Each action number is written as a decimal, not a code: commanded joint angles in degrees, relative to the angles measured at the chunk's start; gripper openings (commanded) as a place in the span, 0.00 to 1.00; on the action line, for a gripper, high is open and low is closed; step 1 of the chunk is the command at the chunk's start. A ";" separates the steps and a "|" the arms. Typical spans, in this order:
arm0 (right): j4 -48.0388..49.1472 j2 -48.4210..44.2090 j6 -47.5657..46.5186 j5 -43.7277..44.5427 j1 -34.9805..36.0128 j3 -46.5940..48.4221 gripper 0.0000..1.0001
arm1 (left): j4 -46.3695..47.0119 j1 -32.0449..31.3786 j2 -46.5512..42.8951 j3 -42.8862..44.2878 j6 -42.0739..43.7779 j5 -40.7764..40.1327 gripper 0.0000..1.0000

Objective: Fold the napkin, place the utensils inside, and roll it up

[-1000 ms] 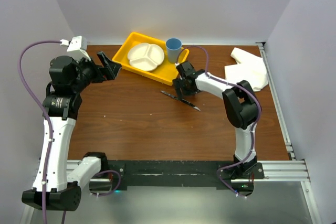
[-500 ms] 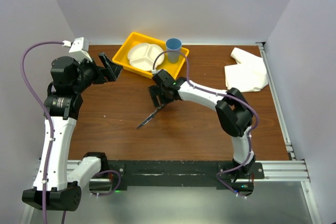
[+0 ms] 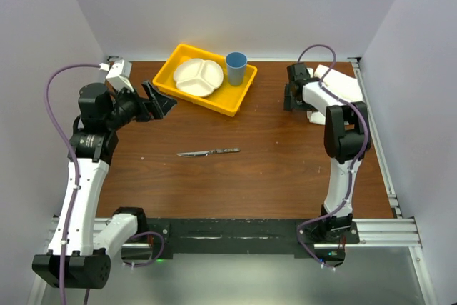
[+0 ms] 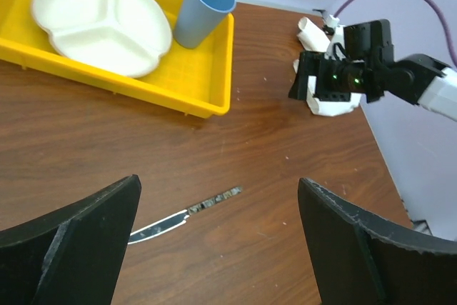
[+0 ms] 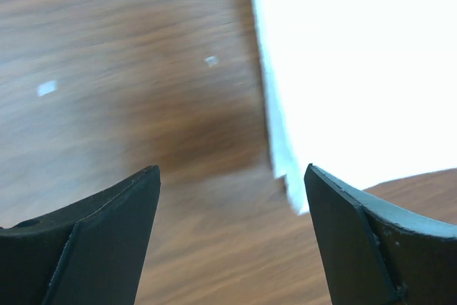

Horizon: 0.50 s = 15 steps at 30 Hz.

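The left claw (image 3: 161,101) hovers wide open and empty over the desk (image 3: 271,176). The knife (image 3: 208,152) lies flat at its middle, in front of the yellow tray (image 3: 230,102). The right claw (image 3: 294,101), jaws spread and empty, hangs at the left edge of the napkin (image 3: 344,94), far right.

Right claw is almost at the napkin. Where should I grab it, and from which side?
Probably the napkin's left edge, at the corner, coming in low from the table-centre side, where the open right claw hovers. The cloth lies flat, but that edge shows some thickness above the wood, so a pinch there should catch it.
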 commanded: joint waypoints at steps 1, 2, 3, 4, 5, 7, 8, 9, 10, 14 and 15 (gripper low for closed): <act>-1.42 4.31 -1.47 0.62 -1.15 4.32 0.81 | 6.75 0.18 0.27 -2.52 -4.84 8.32 0.95; -2.04 5.11 -1.47 0.80 -2.20 4.76 0.79 | 7.37 0.18 0.19 -3.57 -5.28 8.94 0.94; -2.30 5.55 -1.47 1.23 -2.56 5.55 0.77 | 7.64 0.18 0.19 -3.93 -5.64 9.21 0.94; -2.13 5.82 -1.64 1.24 -2.91 5.47 0.74 | 8.08 0.18 0.01 -4.20 -5.90 9.38 0.94; -1.70 5.82 -1.73 1.67 -3.26 5.38 0.73 | 8.17 0.18 0.01 -4.63 -5.90 9.30 0.93; -0.82 5.21 -2.08 3.08 -3.53 4.16 0.69 | 8.52 0.18 0.01 -4.99 -6.08 9.30 0.93; 0.41 4.60 -2.26 3.69 -3.62 3.63 0.67 | 8.70 0.18 0.10 -5.25 -6.17 9.38 0.93; 0.77 4.42 -2.69 4.31 -3.70 2.75 0.66 | 8.79 0.18 0.18 -5.34 -6.17 9.30 0.92; 0.68 4.24 -2.70 5.97 -3.88 2.66 0.66 | 8.87 0.18 0.27 -5.43 -6.26 9.38 0.92; 2.08 3.01 -2.52 5.46 -5.46 0.82 0.66 | 9.58 0.01 0.80 -6.31 -6.69 9.73 0.92; 2.17 3.01 -2.17 4.94 -5.72 0.46 0.59 | 9.66 -0.08 0.80 -6.48 -6.78 9.74 0.91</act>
